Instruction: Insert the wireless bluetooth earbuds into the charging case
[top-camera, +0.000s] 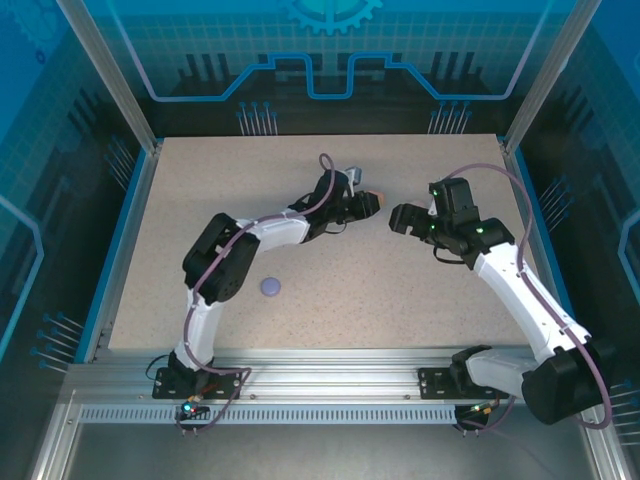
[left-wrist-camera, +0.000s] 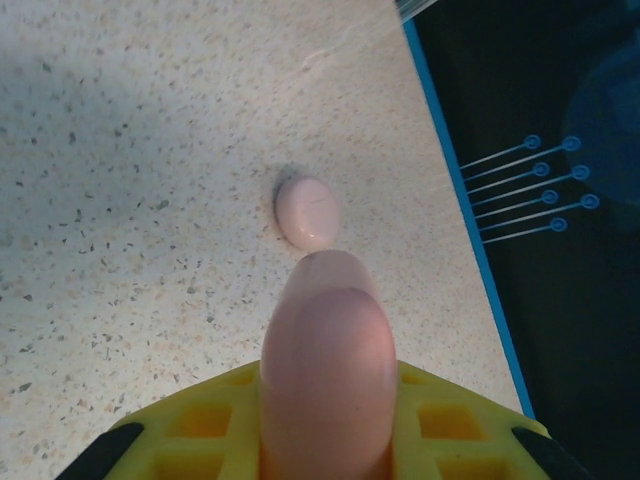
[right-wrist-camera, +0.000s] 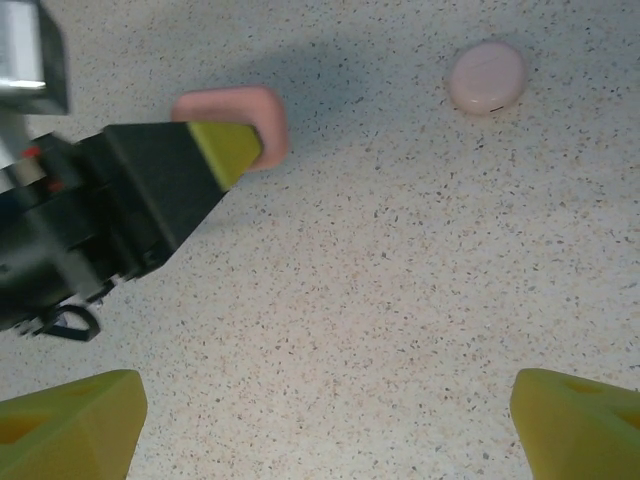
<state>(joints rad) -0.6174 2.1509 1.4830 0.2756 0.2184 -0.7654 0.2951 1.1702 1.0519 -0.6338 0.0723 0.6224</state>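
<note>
Pink case, pinched in your left fingers, protrudes past their tips and may slip; right fingers stand open.

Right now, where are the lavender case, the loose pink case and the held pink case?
lavender case (top-camera: 271, 286), top external view, lid centre
loose pink case (right-wrist-camera: 487, 77), right wrist view, lid centre
held pink case (left-wrist-camera: 325, 380), left wrist view, upper surface

Bright, even overhead light covers the speckled tabletop; the enclosure walls are dim and blue. In the left wrist view, the near pink case at 6 o'clock is badly blurred. The pale pink case is sharp, with a small shadow at its 11 o'clock. In the right wrist view, a soft shadow lies at 11 o'clock, and the yellow fingertips of the right gripper look slightly soft.
</note>
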